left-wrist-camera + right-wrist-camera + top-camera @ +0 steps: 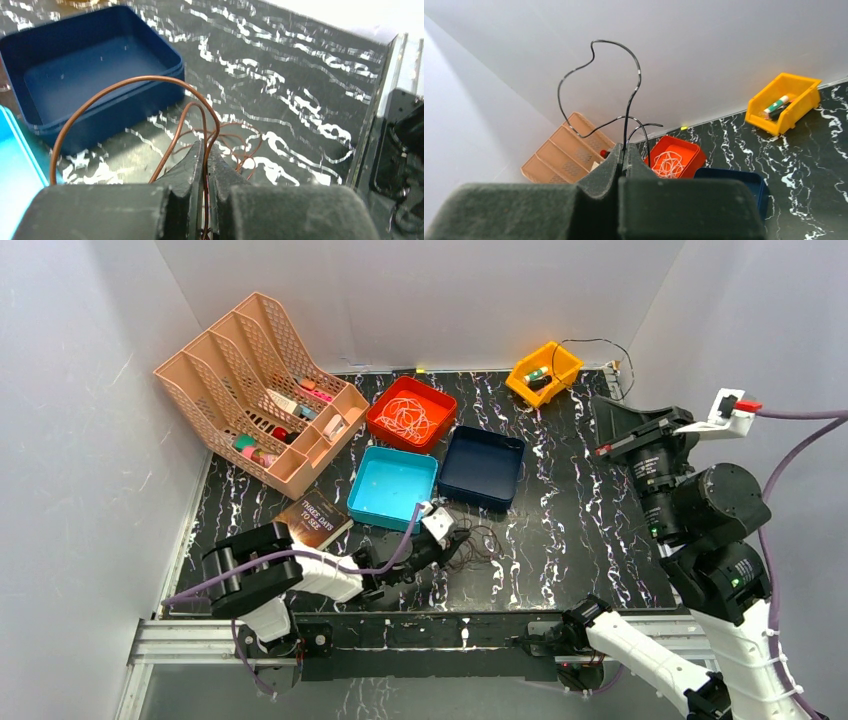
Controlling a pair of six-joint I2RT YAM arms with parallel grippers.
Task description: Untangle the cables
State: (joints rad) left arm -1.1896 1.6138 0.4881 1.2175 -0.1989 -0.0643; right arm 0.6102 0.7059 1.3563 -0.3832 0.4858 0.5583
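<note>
My left gripper is shut on the reddish-brown cable, low over the table. The cable arches up in a big loop and more thin loops lie on the table just past the fingertips. In the top view the left gripper sits beside this tangle, in front of the trays. My right gripper is shut on the black cable and holds it high in the air. In the top view the right gripper is raised at the right, with the black cable looping above it. The white cable lies coiled in the red tray.
A teal tray and a navy tray stand mid-table. A yellow bin with small items is at the back right. A peach file organizer is at the back left, and a book lies near the left arm.
</note>
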